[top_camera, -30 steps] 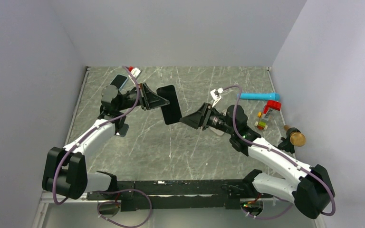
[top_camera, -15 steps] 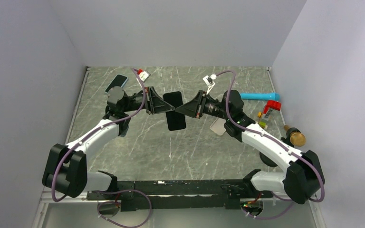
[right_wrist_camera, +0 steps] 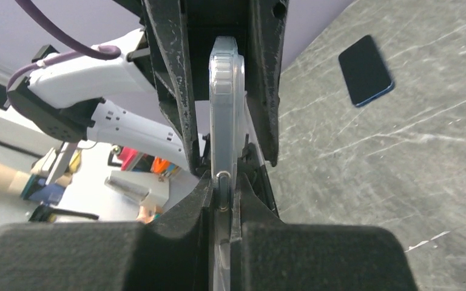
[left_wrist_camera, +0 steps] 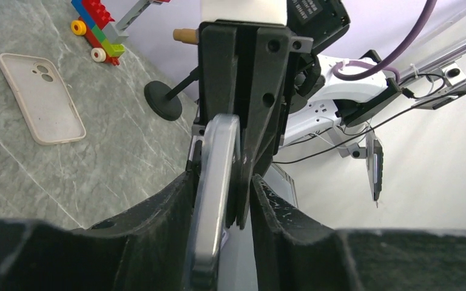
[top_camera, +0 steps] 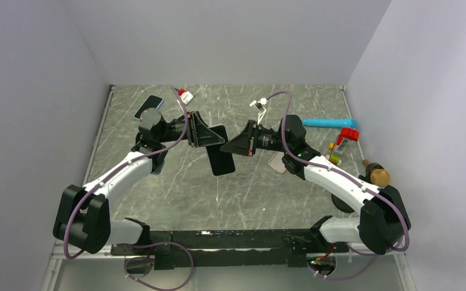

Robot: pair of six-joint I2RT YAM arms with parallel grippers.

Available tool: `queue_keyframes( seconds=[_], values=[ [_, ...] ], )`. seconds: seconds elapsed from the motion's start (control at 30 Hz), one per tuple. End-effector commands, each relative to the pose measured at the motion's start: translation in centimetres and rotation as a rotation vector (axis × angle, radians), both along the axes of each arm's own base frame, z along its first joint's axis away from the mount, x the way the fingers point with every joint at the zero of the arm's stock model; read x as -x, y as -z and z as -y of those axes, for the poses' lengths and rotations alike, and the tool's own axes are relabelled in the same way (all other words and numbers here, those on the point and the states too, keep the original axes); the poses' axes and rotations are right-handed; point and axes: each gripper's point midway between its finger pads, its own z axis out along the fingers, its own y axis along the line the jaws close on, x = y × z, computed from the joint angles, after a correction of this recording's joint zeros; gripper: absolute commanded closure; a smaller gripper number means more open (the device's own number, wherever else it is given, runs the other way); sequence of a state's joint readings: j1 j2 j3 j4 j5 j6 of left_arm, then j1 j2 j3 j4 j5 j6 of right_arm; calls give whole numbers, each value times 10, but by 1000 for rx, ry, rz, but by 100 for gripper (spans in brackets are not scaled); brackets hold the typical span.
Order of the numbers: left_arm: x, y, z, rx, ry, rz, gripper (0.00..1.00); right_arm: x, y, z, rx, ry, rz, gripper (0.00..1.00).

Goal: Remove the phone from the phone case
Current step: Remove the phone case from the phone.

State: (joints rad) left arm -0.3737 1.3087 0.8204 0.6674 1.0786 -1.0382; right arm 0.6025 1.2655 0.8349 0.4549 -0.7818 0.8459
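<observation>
Grey, marbled surface (top_camera: 176, 188) is carrying a few loose things while two arms are meeting above its middle. At the far left a spare dark handset (top_camera: 150, 106) is lying flat, well apart from the action.

Moving right, the left end effector (top_camera: 214, 138) is reaching in from the left, open around one edge of the phone case (right_wrist_camera: 226, 103). The left wrist view is showing its padded fingers (left_wrist_camera: 176, 206) parted on either side of that pale rim. The phone (top_camera: 221, 160) is sitting inside the case as a black slab, held off the surface and tilted, between the two arms.

Just right of it, the right end effector (top_camera: 232, 147) is facing the left one and is closed on the opposite edge of the same clear case. Its wrist view is showing the rim pinched between its fingers.

Further right, an empty white case (top_camera: 276, 161) is lying flat beside the right arm. Beyond it are a blue tube (top_camera: 326, 123), some toy bricks (top_camera: 338, 151) and a brass-topped stand (top_camera: 376, 176).

Judging from this, the step in hand is peeling the case off. Doing it well probably means one side holding the rim firmly while the other is flexing a corner away. The phone should then be pushed out slowly, since it could slip and drop to the surface.
</observation>
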Motion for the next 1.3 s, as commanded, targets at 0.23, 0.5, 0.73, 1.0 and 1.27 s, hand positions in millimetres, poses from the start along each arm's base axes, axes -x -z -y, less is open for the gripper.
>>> queue_keyframes(
  seconds=[0.23, 0.5, 0.73, 1.0, 1.27],
  values=[
    [9, -29, -2, 53, 15, 162, 100, 7, -10, 4, 25, 0, 54, 82],
    [8, -30, -3, 74, -2, 59, 100, 32, 23, 45, 154, 131, 19, 39],
    [22, -56, -9, 205, 20, 2, 100, 65, 11, 43, 3, 15, 46, 50],
    [29, -64, -11, 219, 10, -4, 100, 79, -1, 43, -56, -55, 109, 64],
    [40, -72, -5, 226, 44, 3, 100, 72, -5, 39, -56, -46, 115, 66]
  ],
)
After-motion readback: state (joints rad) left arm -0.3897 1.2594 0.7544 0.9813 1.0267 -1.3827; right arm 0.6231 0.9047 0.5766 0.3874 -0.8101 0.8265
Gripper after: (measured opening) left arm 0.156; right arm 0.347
